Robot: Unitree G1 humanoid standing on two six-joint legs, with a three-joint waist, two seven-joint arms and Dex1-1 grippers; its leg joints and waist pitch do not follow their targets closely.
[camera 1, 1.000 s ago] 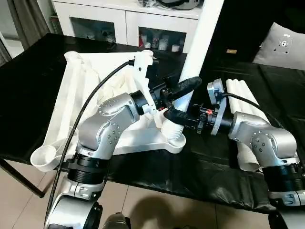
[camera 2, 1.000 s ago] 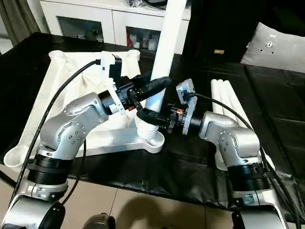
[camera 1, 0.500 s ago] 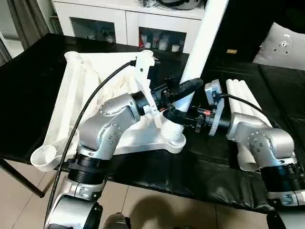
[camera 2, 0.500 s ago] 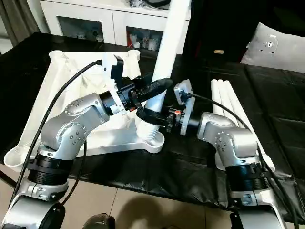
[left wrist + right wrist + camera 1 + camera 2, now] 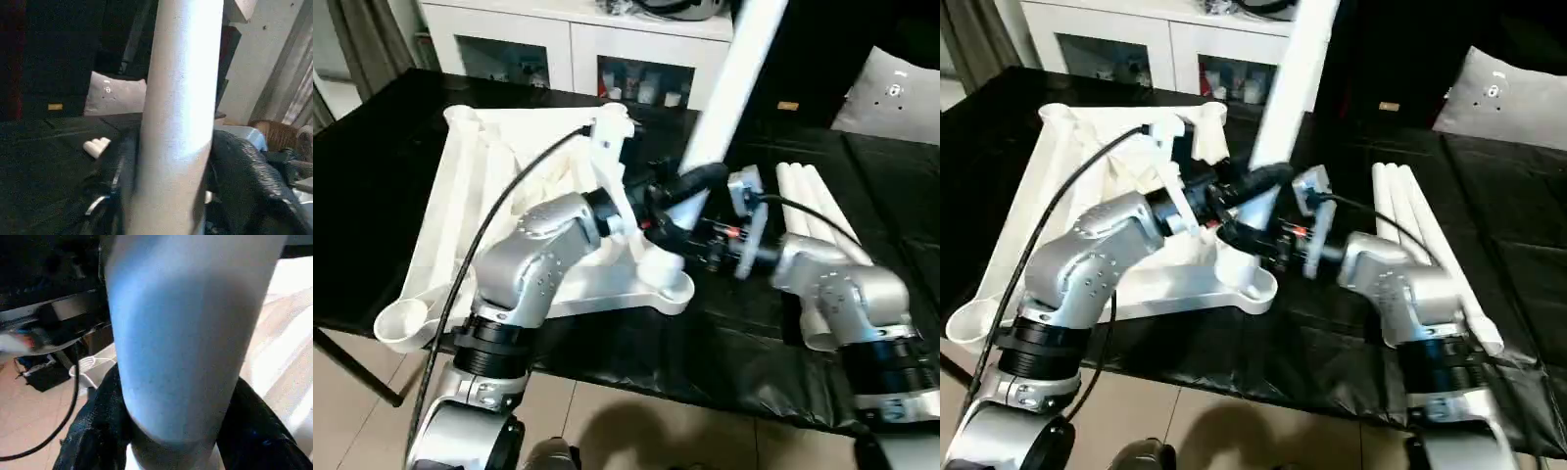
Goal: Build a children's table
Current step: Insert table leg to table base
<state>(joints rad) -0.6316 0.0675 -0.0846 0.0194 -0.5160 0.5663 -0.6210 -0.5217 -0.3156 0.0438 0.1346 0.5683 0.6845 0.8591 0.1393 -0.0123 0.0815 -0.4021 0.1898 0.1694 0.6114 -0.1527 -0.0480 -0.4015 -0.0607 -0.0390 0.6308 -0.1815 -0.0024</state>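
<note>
While the white plastic rectangular tabletop (image 5: 509, 196) lies upside down on the large black-covered work table (image 5: 382, 176), ribbed underside showing and round corner sockets open to the top, one long white tapered tube leg (image 5: 729, 93) stands in the near corner socket (image 5: 668, 279) on the robot's right, leaning a little away from upright. Both arms are on it, and that makes sense: a tall tube rising out of a shallow socket wants steadying from two sides as it is seated. The left gripper (image 5: 680, 196) sits on the leg low down, one black finger crossing in front of the tube; in the left wrist view its fingers (image 5: 244, 171) flank the tube on both sides, closed on it or very nearly. The right gripper (image 5: 680, 240) comes in just below, close above the socket, and the right wrist view has its fingers (image 5: 95, 431) hugging the tube's base, pinching it by the look of it. I judge the low hold lets the base be guided while the top swings free. Spare white tube legs (image 5: 818, 211) lie side by side on the black cover beyond the right arm, within reach for later corners. The nearest left corner socket (image 5: 401, 323) hangs at the table's edge, unfilled.
</note>
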